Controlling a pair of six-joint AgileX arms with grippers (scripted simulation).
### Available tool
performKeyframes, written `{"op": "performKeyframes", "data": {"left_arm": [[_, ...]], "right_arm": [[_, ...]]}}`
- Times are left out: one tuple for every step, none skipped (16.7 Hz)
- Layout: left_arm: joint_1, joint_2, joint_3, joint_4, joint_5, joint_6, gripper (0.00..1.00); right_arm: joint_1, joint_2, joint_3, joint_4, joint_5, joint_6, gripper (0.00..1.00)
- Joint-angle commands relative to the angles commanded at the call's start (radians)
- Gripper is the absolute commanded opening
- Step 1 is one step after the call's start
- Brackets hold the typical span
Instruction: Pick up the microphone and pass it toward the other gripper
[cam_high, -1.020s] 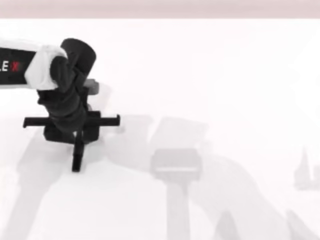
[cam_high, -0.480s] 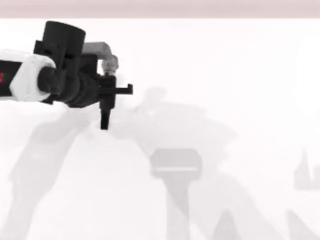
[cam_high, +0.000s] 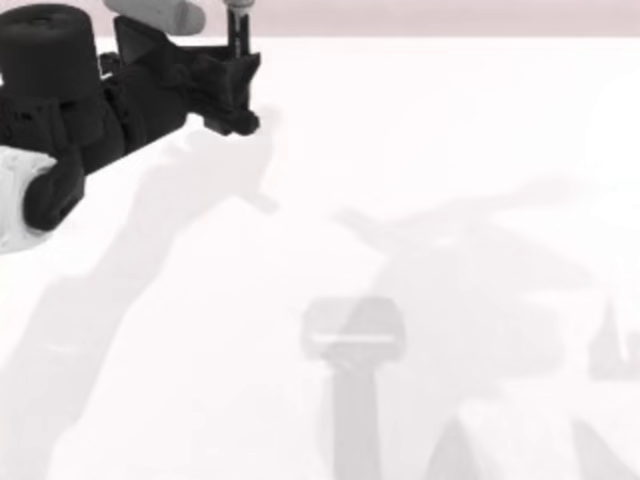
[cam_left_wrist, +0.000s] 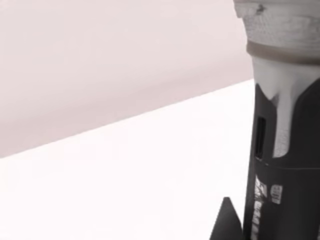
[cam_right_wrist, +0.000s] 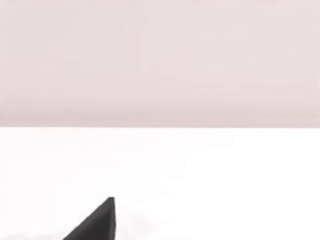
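Note:
My left gripper (cam_high: 238, 72) is high at the far left of the top view, shut on the microphone (cam_high: 240, 38). The slim black handle stands upright in the jaws and the top edge of the view cuts off the head. In the left wrist view the microphone (cam_left_wrist: 285, 165) fills the right side, with its grey mesh head (cam_left_wrist: 280, 25) above the black handle. One black fingertip (cam_left_wrist: 227, 222) lies right against the handle; the other is hidden. Only a black sliver of my right gripper (cam_right_wrist: 100, 222) shows in the right wrist view. The top view does not show that gripper.
The white table (cam_high: 450, 150) carries only shadows, among them a pale grey T-shaped one (cam_high: 352, 335) near the middle front. The table's far edge (cam_high: 450, 37) meets a pinkish wall.
My left gripper has risen from the table with the microphone and moved toward the far edge. It looms larger in the top view, and its shadow has spread out.

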Motion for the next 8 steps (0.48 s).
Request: {"op": "performKeyframes", "data": {"left_arm": [[0.003,-0.024,-0.018,0.056,0.025,0.015,0.00],[0.006,-0.047,-0.033,0.103,0.047,0.028,0.00],[0.008,-0.066,-0.045,0.138,0.064,0.039,0.00],[0.010,-0.081,-0.053,0.162,0.076,0.047,0.00],[0.011,-0.090,-0.058,0.176,0.082,0.051,0.00],[0.012,-0.093,-0.060,0.180,0.084,0.052,0.00],[0.012,-0.093,-0.060,0.180,0.084,0.052,0.00],[0.012,-0.093,-0.060,0.180,0.084,0.052,0.00]], "right_arm": [[0.000,0.000,0.000,0.000,0.000,0.000,1.00],[0.000,0.000,0.000,0.000,0.000,0.000,1.00],[0.000,0.000,0.000,0.000,0.000,0.000,1.00],[0.000,0.000,0.000,0.000,0.000,0.000,1.00],[0.000,0.000,0.000,0.000,0.000,0.000,1.00],[0.000,0.000,0.000,0.000,0.000,0.000,1.00],[0.000,0.000,0.000,0.000,0.000,0.000,1.00],[0.000,0.000,0.000,0.000,0.000,0.000,1.00]]}}
